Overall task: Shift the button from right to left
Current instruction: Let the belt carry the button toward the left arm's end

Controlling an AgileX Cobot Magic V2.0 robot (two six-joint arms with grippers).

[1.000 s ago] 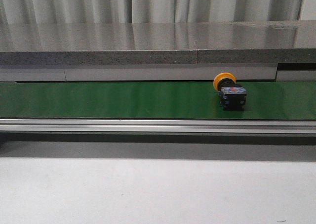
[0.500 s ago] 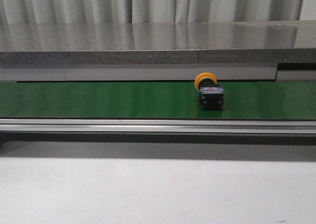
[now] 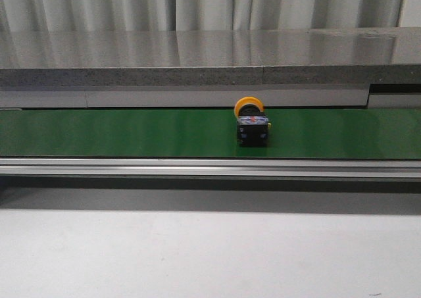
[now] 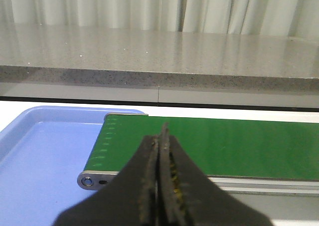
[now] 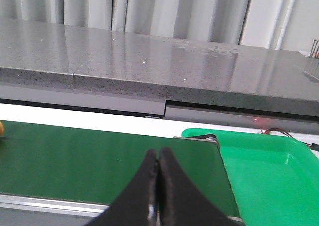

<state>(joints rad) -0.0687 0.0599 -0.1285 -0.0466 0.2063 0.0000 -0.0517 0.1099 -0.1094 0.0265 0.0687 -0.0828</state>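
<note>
The button [image 3: 252,122], a yellow-orange cap on a black boxy body, lies on the green belt [image 3: 131,132] a little right of the middle in the front view. A sliver of its yellow cap [image 5: 1,127] shows at the edge of the right wrist view. Neither gripper appears in the front view. My left gripper [image 4: 160,136] is shut with nothing in it, held over the near rail by the belt's left end. My right gripper [image 5: 158,155] is shut and empty too, over the belt's right end.
A blue tray [image 4: 45,161] sits past the belt's left end, a green tray [image 5: 269,171] past its right end. A grey stone ledge [image 3: 210,58] runs behind the belt, a metal rail [image 3: 210,168] along its front, and white table surface [image 3: 210,252] in front.
The button has travelled left along the belt, from the right part toward the middle. Neither gripper comes into the front view.
</note>
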